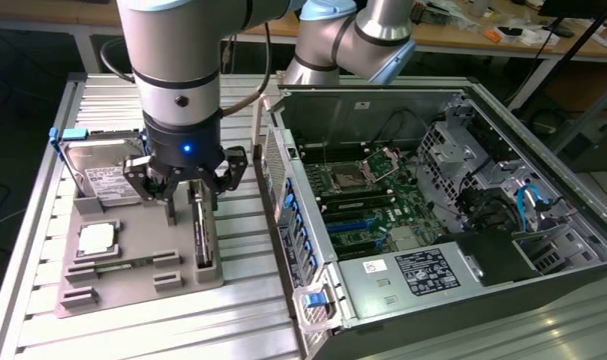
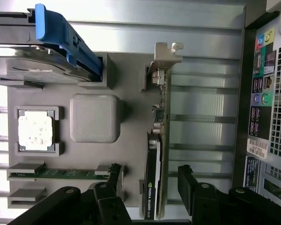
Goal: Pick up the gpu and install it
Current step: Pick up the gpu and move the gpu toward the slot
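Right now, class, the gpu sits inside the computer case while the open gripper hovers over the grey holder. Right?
No. The wrist view shows the gpu standing on edge in the grey holder, not inside the computer case. The open gripper does hover over that holder.

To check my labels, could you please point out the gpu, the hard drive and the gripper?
gpu [image 2: 152, 180]: wrist view, black cooler face.
hard drive [image 2: 23, 64]: wrist view, silver body.
gripper [image 2: 150, 169]: wrist view, midway between fingertips.
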`<state>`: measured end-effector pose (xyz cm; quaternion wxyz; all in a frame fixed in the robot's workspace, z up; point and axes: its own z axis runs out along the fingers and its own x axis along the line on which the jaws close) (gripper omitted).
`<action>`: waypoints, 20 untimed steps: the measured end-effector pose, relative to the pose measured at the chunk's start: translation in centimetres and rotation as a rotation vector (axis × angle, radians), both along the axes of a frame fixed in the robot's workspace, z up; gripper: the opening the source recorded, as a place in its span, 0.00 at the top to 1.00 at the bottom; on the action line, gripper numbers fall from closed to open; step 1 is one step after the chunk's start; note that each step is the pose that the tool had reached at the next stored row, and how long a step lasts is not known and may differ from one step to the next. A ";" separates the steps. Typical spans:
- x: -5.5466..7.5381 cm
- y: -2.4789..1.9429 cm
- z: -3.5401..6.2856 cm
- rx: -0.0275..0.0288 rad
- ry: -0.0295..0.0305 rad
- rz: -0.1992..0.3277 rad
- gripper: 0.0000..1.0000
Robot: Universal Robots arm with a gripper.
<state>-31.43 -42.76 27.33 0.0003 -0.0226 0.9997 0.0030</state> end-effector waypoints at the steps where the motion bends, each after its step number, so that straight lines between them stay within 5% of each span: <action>1: 0.0 -0.07 -0.17 0.0000 0.0000 0.000 0.40; 13: 0.0 -0.60 -2.33 0.0000 -0.0002 0.000 0.40; 20: 0.7 -0.60 -2.37 0.0000 0.0001 0.000 0.40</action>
